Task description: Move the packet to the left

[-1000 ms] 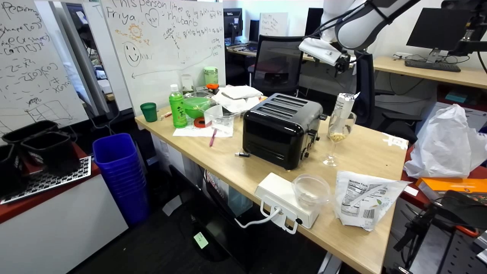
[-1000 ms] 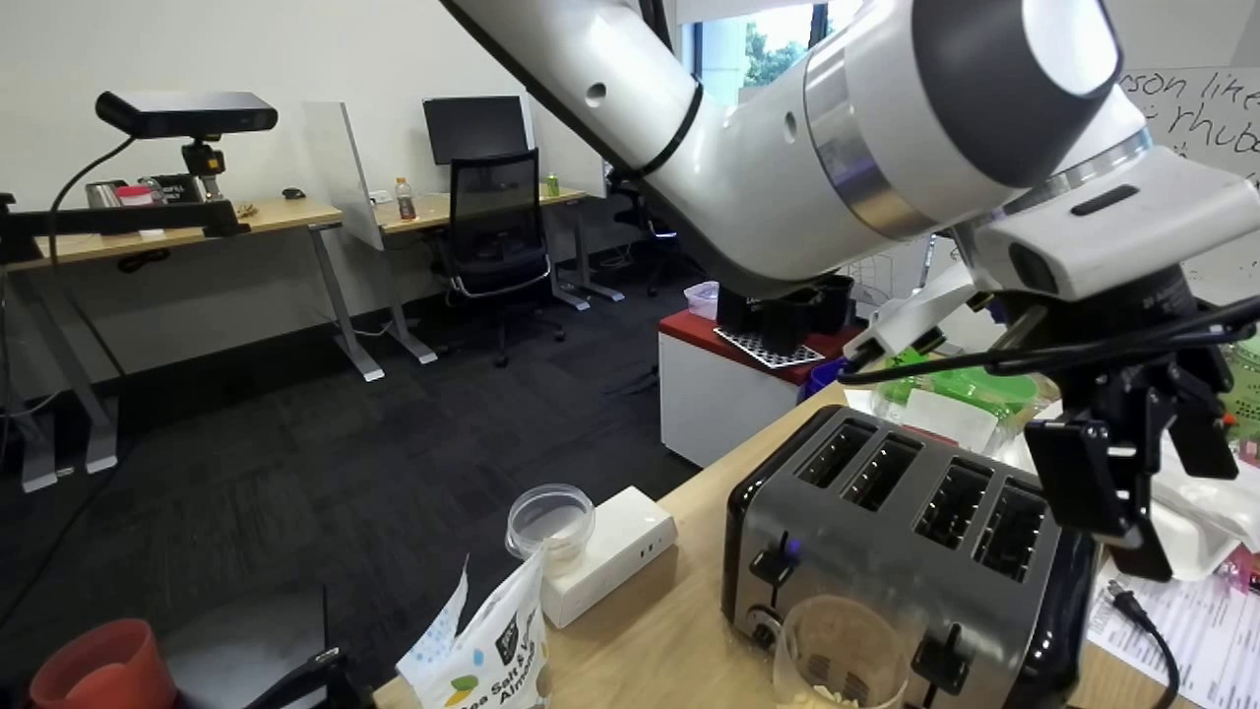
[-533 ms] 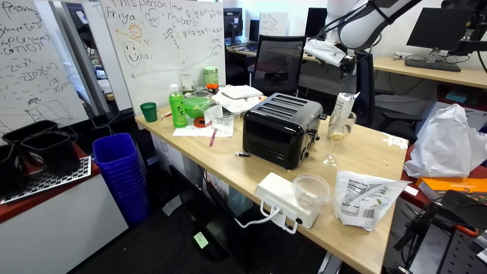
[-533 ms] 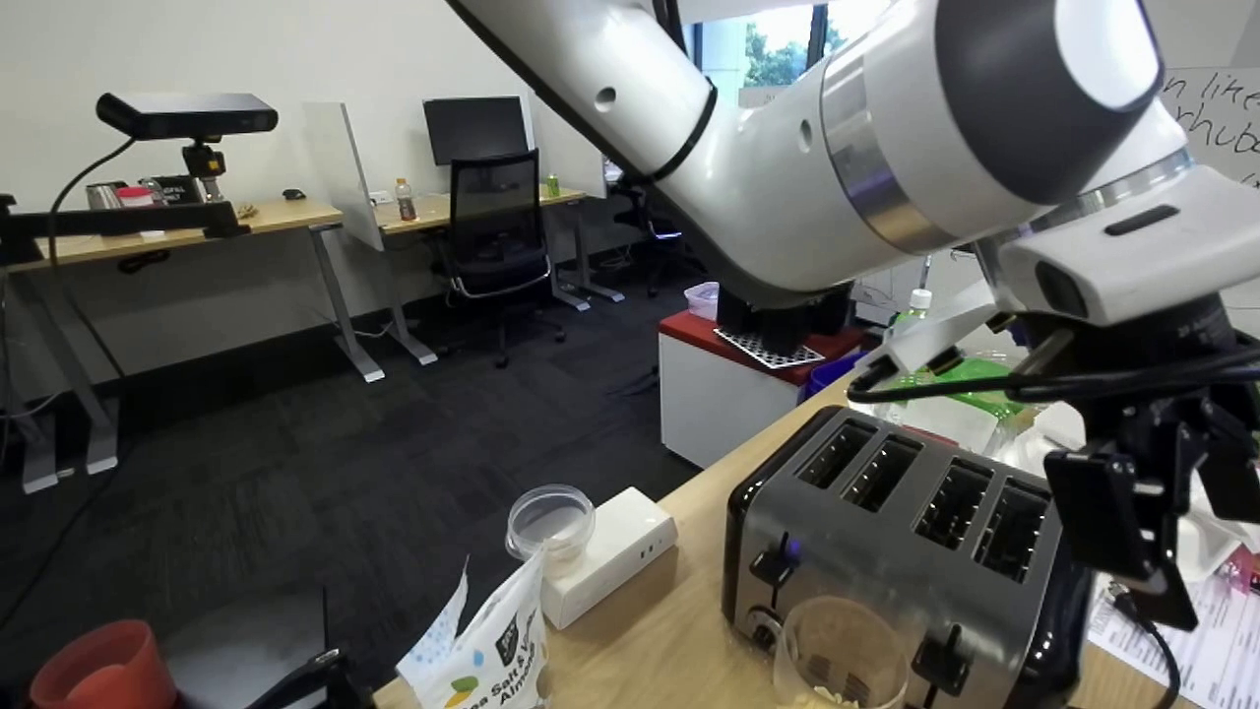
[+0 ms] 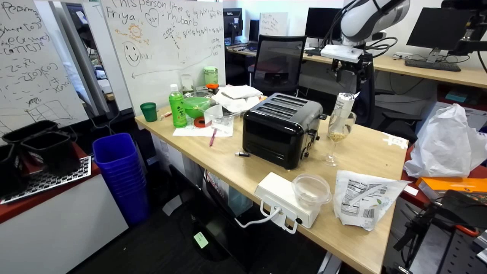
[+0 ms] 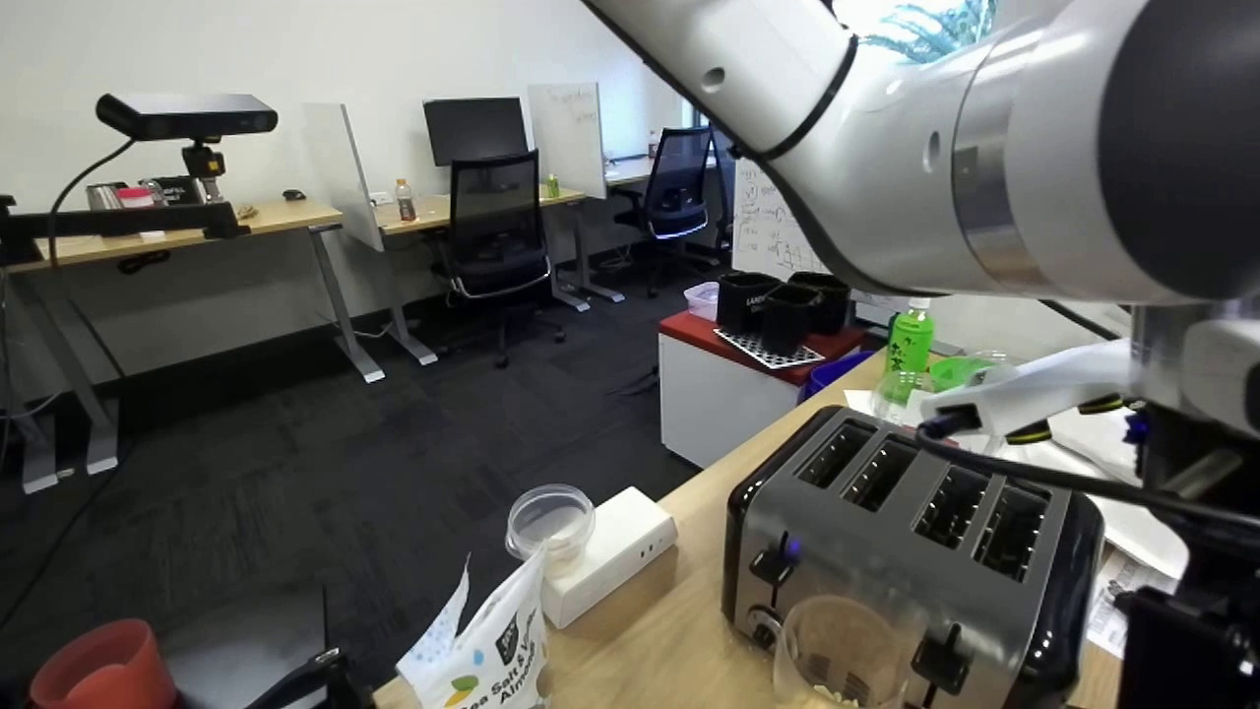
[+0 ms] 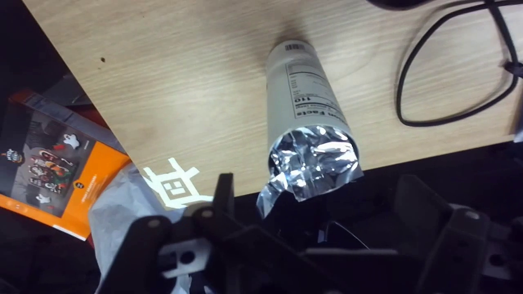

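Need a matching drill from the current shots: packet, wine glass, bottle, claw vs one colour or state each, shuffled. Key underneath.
Things
1. pale packet
2. wine glass
3. bottle
4. claw

Colours and states
A. bright green below a white cap
B. shiny foil across its top
C. open, its jaws apart
D. yellowish bits in its bowl

Pairs: 1-B; 2-D; 3-A; 4-C
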### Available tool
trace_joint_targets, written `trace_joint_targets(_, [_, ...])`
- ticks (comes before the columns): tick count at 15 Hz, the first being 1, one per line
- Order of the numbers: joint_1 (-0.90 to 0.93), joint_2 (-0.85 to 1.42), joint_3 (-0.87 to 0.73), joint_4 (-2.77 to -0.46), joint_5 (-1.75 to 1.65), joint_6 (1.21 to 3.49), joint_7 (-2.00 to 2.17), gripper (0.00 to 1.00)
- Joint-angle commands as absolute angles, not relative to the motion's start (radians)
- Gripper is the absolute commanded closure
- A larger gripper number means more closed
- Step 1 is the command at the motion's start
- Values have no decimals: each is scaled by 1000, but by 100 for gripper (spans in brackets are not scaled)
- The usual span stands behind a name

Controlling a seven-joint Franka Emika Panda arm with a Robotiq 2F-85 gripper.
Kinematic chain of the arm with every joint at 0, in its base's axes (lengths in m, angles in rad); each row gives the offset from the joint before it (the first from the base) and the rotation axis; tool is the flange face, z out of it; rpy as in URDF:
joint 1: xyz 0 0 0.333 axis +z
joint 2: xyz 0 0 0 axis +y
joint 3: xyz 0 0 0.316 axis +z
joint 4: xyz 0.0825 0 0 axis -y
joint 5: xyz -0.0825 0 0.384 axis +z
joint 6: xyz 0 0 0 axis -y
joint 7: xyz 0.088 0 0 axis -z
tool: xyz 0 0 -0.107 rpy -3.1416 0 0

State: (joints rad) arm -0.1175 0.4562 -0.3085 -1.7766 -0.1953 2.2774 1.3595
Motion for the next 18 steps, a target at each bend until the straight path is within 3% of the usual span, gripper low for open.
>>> trace_joint_targets(1, [-160, 532, -273, -1672, -95, 2164, 1291, 0])
trace_joint_targets(13, [-137, 726, -332, -1509, -109, 2180, 1367, 0])
trace_joint_targets(18, [-140, 751, -335, -1483, -109, 2061, 1373, 0])
